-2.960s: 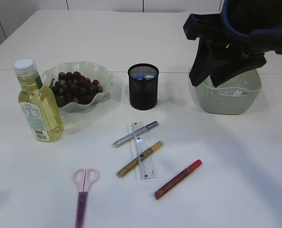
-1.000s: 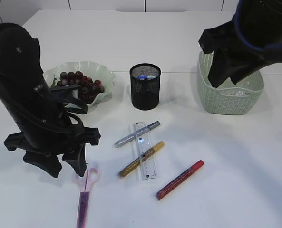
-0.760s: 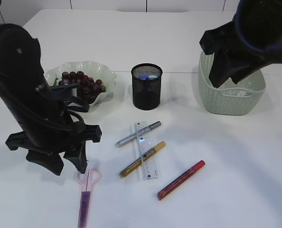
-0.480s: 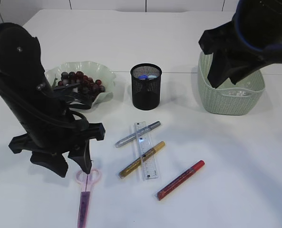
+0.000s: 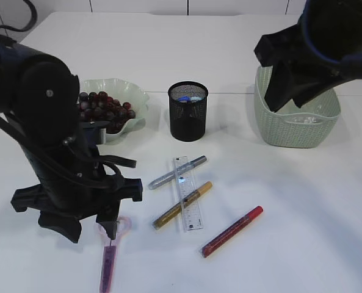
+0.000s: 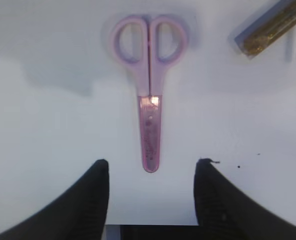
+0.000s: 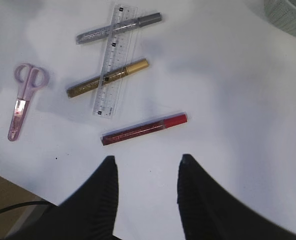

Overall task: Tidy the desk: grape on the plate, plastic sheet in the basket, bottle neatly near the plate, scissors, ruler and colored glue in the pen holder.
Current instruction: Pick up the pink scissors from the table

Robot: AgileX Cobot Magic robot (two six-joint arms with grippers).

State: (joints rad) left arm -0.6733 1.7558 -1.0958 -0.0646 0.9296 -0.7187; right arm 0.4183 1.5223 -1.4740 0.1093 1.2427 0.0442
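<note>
White desk (image 5: 327, 207), and we've got the L arm over the front-left corner, bigger in view than a sec ago, dropped lower. R gripper (image 7: 147, 165) hangs high near the basket (image 5: 296, 125), fingers apart, holding nothing. L gripper (image 6: 150, 167) has fingers spread wide, empty, either side of the blade tip of the pink scissors (image 6: 148, 90), which lie flat. Step: scissors pickup, we reckon. Next: lower, close on blades, carry to pen holder (image 5: 187, 112).
</note>
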